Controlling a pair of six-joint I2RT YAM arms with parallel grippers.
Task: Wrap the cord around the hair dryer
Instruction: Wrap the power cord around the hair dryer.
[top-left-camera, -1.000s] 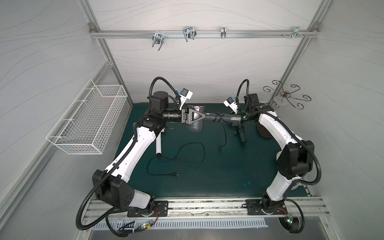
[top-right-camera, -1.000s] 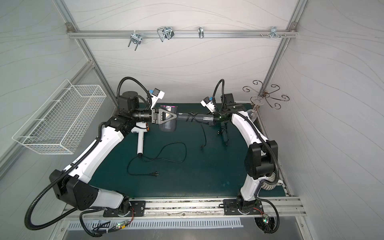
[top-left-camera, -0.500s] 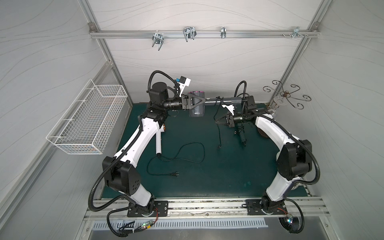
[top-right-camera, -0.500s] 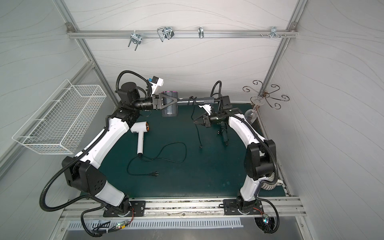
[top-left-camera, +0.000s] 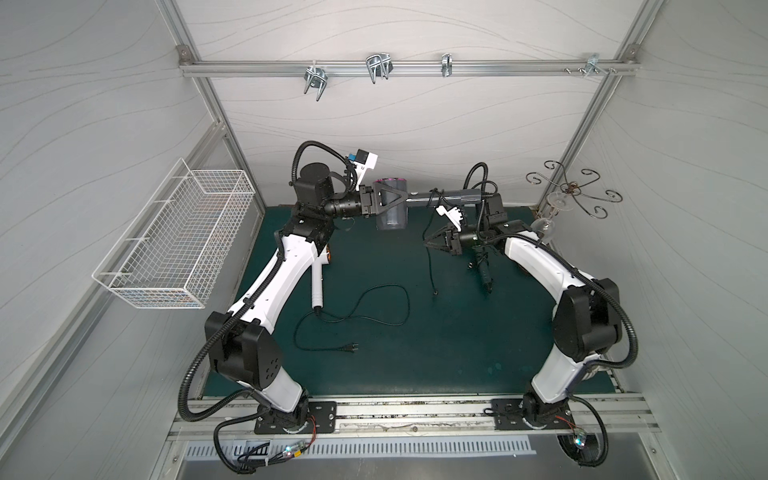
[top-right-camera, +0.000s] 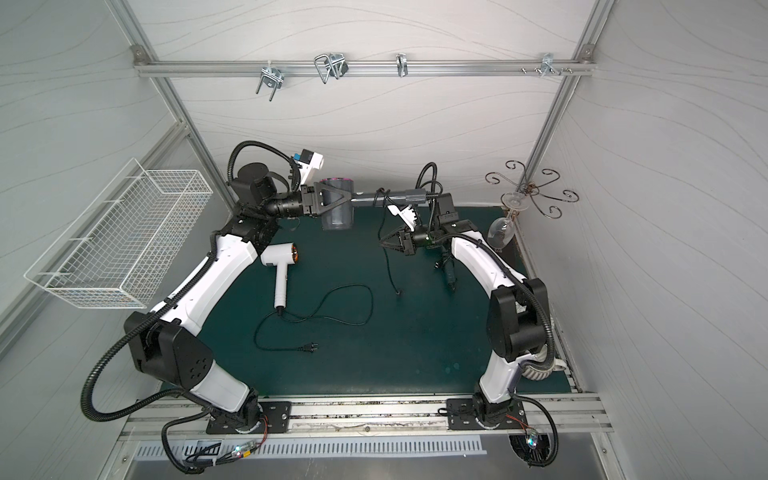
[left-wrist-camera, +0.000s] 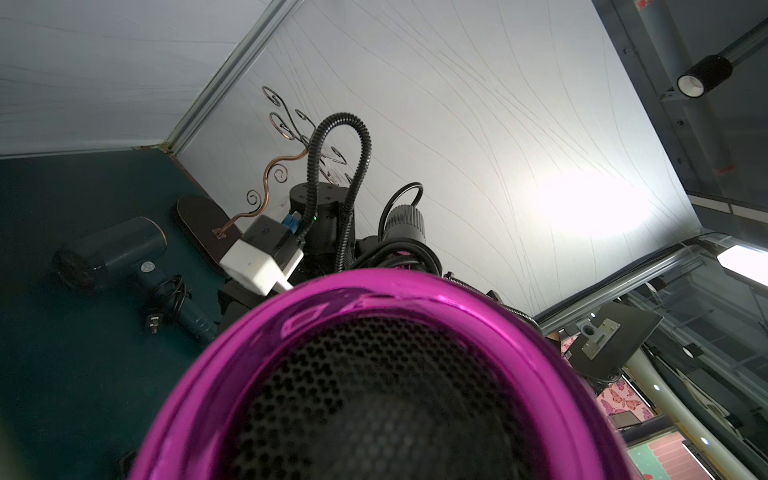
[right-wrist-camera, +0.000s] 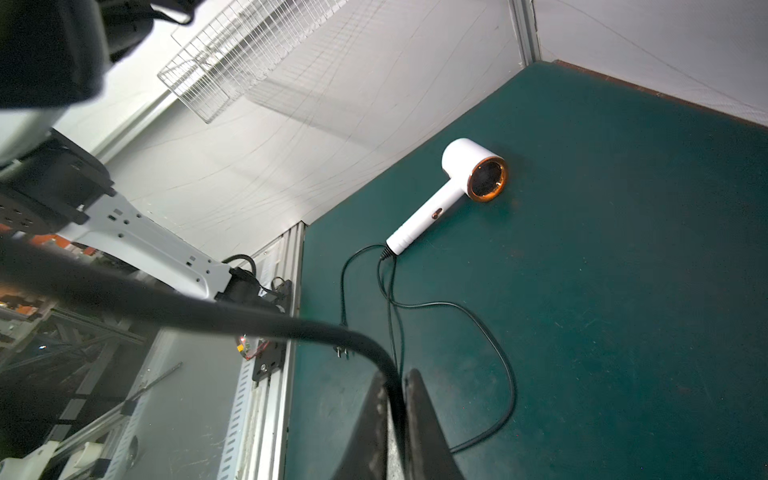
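A grey hair dryer (top-left-camera: 390, 216) with a magenta rear ring (left-wrist-camera: 374, 299) hangs in the air near the back wall. My left gripper (top-left-camera: 402, 198) is shut on its body, and the handle (top-left-camera: 461, 195) points right. The black cord (top-left-camera: 431, 266) loops over the handle, drops through my right gripper (top-left-camera: 426, 244) and dangles down to the mat. In the right wrist view the cord (right-wrist-camera: 208, 311) runs between the two nearly closed fingers (right-wrist-camera: 424, 424) of the right gripper (right-wrist-camera: 392, 376). The left gripper's fingers are hidden in the left wrist view.
A white hair dryer (top-right-camera: 278, 259) lies on the green mat (top-right-camera: 415, 332) with its cord (top-right-camera: 332, 307) spread loose. A dark blue hair dryer (top-left-camera: 482, 270) lies by the right arm. A wire basket (top-left-camera: 178, 245) hangs on the left wall, and a glass rack (top-left-camera: 569, 191) holds a wine glass (top-left-camera: 544, 226).
My left arm has lifted the grey hair dryer up toward the back wall. My right gripper has come down under the handle and moved left, drawing the cord with it.
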